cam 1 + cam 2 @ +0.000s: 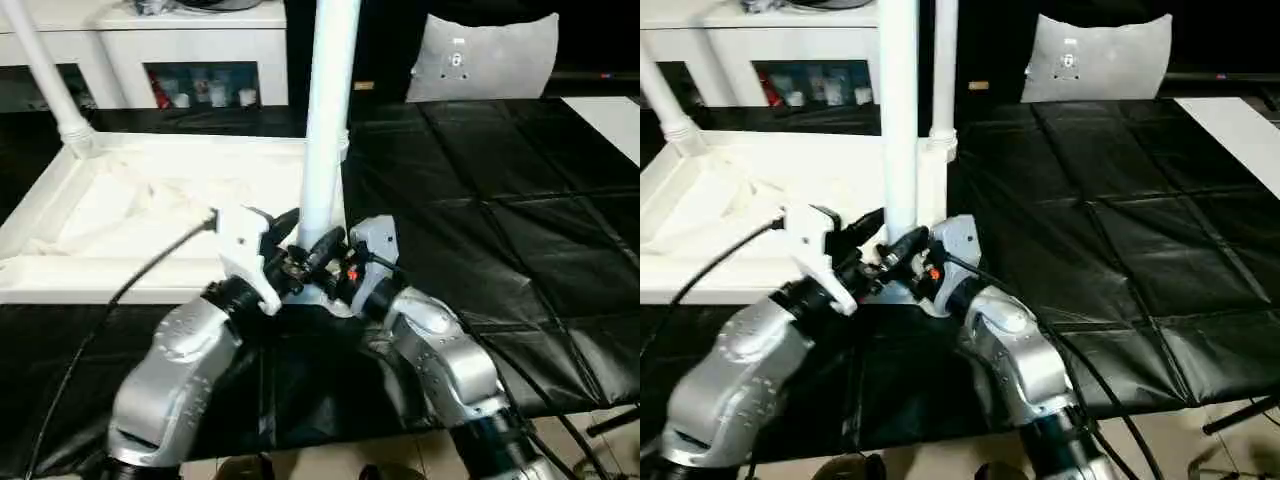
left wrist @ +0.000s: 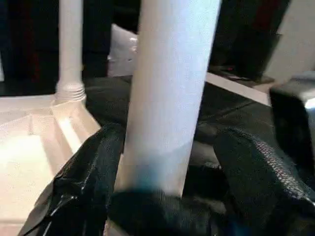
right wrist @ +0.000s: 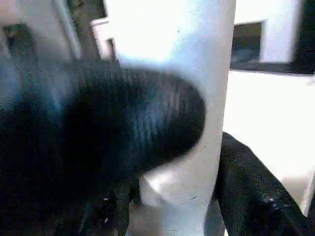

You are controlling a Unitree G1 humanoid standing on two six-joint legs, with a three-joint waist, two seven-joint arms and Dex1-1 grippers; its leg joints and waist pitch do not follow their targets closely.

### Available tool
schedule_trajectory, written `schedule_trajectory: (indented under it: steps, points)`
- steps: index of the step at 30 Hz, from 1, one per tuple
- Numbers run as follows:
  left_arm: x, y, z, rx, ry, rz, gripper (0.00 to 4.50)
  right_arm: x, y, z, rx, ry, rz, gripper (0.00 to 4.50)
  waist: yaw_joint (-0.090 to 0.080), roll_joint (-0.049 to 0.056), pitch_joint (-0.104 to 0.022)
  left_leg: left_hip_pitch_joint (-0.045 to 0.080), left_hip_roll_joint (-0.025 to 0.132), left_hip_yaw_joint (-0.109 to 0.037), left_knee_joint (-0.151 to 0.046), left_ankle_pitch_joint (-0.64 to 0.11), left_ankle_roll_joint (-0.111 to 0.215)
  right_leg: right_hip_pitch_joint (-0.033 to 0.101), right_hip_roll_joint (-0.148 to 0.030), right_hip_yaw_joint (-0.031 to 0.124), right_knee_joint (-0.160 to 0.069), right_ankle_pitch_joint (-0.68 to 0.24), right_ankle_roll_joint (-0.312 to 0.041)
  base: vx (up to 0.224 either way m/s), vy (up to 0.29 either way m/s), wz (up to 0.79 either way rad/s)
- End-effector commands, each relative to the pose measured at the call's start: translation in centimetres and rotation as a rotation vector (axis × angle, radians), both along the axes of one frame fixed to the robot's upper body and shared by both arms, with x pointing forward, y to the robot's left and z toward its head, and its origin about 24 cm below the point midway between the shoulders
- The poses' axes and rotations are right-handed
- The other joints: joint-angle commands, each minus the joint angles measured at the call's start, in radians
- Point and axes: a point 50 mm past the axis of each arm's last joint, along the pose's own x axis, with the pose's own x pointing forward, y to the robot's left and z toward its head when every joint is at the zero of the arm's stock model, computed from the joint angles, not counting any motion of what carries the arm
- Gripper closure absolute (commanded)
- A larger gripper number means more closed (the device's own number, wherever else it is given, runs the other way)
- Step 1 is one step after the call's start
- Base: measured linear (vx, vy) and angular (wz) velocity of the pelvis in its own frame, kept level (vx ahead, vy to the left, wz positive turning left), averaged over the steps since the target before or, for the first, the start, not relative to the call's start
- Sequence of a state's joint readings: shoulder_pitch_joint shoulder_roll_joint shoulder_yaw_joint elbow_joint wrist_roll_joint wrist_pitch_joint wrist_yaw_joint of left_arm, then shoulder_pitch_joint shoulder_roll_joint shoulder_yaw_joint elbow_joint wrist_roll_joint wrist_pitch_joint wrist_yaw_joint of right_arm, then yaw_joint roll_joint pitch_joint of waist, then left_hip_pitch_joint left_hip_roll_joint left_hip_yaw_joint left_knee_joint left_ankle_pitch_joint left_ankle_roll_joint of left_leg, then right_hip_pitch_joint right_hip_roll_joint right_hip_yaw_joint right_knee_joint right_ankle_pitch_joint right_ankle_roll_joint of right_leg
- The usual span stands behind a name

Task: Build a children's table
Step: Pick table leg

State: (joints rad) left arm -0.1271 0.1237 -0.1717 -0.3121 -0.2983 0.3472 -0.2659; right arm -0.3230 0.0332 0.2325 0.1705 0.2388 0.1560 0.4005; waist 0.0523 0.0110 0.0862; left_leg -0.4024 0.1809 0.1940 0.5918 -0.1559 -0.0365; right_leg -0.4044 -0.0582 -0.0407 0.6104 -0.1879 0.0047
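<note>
In the left eye view, the children's table [image 1: 150, 215] lies upside down at centre left on the black-covered work table [image 1: 500, 220], its ribbed white underside facing up. One white tube leg [image 1: 328, 120] stands upright at the top's near right corner and runs out of the frame's upper edge. Another leg [image 1: 45, 70] leans at the upper left, seated in a round socket. The left gripper [image 1: 283, 240] and the right gripper [image 1: 330, 255] meet at the base of the upright leg, which hides the corner socket beneath them. A grey pouch [image 1: 490, 55] sits upper right.

The right eye view shows a further leg [image 1: 943, 65] behind the near one, and a flat white panel [image 1: 1235, 125] cut off at the right edge.

In the left wrist view, the left gripper's fingers [image 2: 83, 182] stand spread on either side of the leg [image 2: 170, 93]; whether they press on it is hard to make out.

In the right wrist view, a blurred black finger [image 3: 123, 123] wraps across the leg [image 3: 197, 88], with the other finger on the opposite side, clenched on the tube.
</note>
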Motion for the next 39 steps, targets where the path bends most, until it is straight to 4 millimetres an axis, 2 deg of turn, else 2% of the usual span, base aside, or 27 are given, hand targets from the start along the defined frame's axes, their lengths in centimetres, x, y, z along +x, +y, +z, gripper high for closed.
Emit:
schedule_trajectory:
  steps: [1,4,7,8,13,26,32,39]
  points:
    - [0.2,-0.4,-0.2,0.021,-0.019,0.046,1.46,0.4,0.4,0.3,0.006,-0.032,-0.030,2.55,-0.003,0.005,-0.061,0.027,0.047,-0.033,-0.081,-0.352,-0.043,0.022,-0.070,0.047,-0.090,-0.309,-0.107,0.000,0.000,0.00]
    - [0.7,-0.6,-0.5,0.048,-0.026,0.097,1.82,0.5,0.9,0.2,0.007,-0.048,-0.038,2.55,-0.005,0.005,-0.062,0.027,0.049,-0.032,-0.080,-0.338,-0.035,0.026,-0.068,0.047,-0.087,-0.275,-0.116,0.000,0.000,0.00]
    - [1.3,-0.5,-0.7,0.058,-0.033,0.133,1.92,0.4,1.6,0.1,0.004,-0.058,-0.008,2.55,-0.006,0.007,-0.064,0.028,0.049,-0.032,-0.081,-0.334,-0.033,0.028,-0.068,0.046,-0.084,-0.259,-0.125,0.000,0.000,0.00]
    - [1.3,-0.5,-0.7,0.057,-0.034,0.135,2.27,0.4,1.6,0.1,0.002,-0.062,-0.003,2.55,-0.006,0.008,-0.062,0.029,0.049,-0.032,-0.081,-0.337,-0.032,0.027,-0.068,0.046,-0.085,-0.259,-0.127,0.000,0.000,0.00]
    - [1.6,-0.4,-0.4,0.046,-0.056,0.150,2.50,0.4,1.7,0.0,0.001,-0.087,-0.009,2.55,-0.006,0.006,-0.065,0.028,0.049,-0.030,-0.079,-0.331,-0.027,0.029,-0.069,0.047,-0.083,-0.243,-0.141,0.000,0.000,0.00]
    - [2.1,0.1,-0.6,0.065,-0.062,0.170,2.52,0.3,1.8,-0.3,-0.020,-0.115,0.014,2.55,-0.008,0.007,-0.065,0.030,0.050,-0.031,-0.080,-0.347,-0.027,0.027,-0.070,0.047,-0.083,-0.260,-0.146,0.000,0.000,0.00]
    - [2.2,0.3,-0.1,0.040,-0.075,0.188,2.52,0.4,1.5,-0.4,-0.036,-0.121,0.001,2.55,-0.008,0.007,-0.066,0.028,0.050,-0.030,-0.079,-0.335,-0.021,0.030,-0.069,0.047,-0.081,-0.243,-0.151,0.000,0.000,0.00]
    - [2.3,0.3,0.2,0.029,-0.089,0.183,2.52,0.5,1.4,-0.4,-0.041,-0.123,-0.001,2.55,-0.009,0.007,-0.064,0.029,0.050,-0.030,-0.080,-0.345,-0.020,0.028,-0.069,0.046,-0.084,-0.269,-0.144,0.000,0.000,0.00]
